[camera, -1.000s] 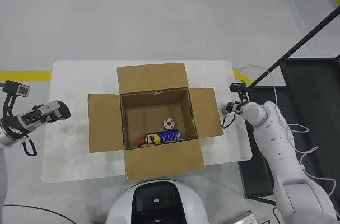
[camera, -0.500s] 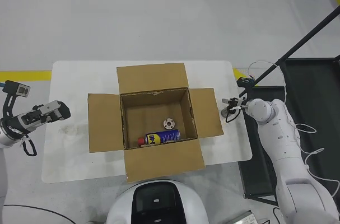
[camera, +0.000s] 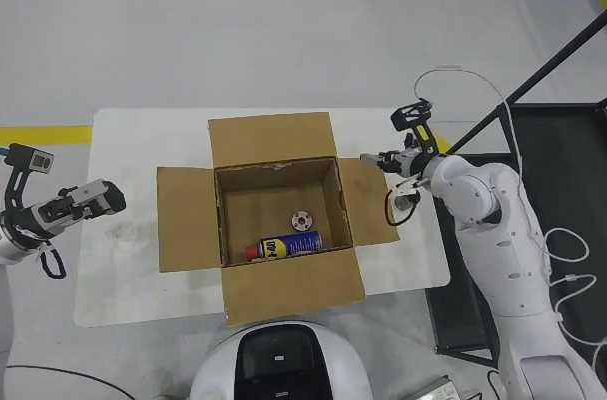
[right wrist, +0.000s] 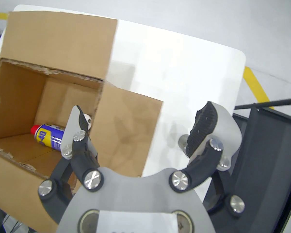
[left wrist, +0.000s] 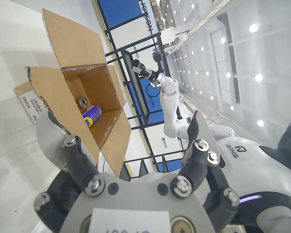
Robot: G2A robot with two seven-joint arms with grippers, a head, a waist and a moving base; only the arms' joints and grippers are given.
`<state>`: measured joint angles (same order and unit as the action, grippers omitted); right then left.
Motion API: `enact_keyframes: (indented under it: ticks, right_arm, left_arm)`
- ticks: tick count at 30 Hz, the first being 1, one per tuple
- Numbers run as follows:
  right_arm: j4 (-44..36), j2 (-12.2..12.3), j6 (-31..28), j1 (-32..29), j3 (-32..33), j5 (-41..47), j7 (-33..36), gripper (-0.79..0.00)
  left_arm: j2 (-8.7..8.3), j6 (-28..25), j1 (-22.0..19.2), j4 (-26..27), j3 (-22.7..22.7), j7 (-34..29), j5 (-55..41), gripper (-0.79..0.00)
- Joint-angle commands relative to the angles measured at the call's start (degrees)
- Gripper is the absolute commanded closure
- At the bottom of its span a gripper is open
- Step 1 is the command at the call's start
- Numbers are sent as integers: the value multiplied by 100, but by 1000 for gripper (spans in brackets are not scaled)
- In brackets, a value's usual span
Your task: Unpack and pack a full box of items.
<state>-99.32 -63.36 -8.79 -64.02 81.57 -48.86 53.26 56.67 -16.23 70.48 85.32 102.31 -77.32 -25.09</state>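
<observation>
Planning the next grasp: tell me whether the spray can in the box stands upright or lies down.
Lying on its side. The spray can rests lengthwise on the floor of the box, near a metal ring.

1 cardboard box (camera: 273,138), 1 spray can (camera: 289,245), 1 round metal fitting (camera: 301,220), 1 white table (camera: 133,280), 1 black rack (camera: 573,170).

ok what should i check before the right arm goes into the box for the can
1. Flaps of the box folded out, opening unobstructed: ok.
2. The right gripper open and empty: ok.
3. That gripper over the opening: not ok, it is over the side flap.
4. The spray can lying on its side on the box floor: ok.
5. The metal ring clear of the can: cannot tell.
6. The left gripper open, off to the side of the box: ok.
</observation>
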Motion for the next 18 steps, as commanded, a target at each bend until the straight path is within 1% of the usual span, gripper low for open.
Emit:
enact_keyframes:
  ticks: [1,6,10,13,16,18]
  right_arm:
    - [-166,-36,103,55,-359,44,143,-785]
    - [-201,-162,488,154,-1359,-55,443,-785]
    - [-75,-257,767,190,-1940,-186,397,-785]
    - [8,-306,985,218,-2154,-278,296,-785]
    - [1,-333,1180,244,-2225,-383,225,-785]
    - [1,-333,1180,244,-2225,-383,225,-785]
  left_arm:
    - [0,0,0,0,0,0,0,-785]
    - [0,0,0,0,0,0,0,-785]
    - [0,0,0,0,0,0,0,-785]
    - [0,0,0,0,0,0,0,-785]
    - [0,0,0,0,0,0,0,-785]
    - [0,0,0,0,0,0,0,-785]
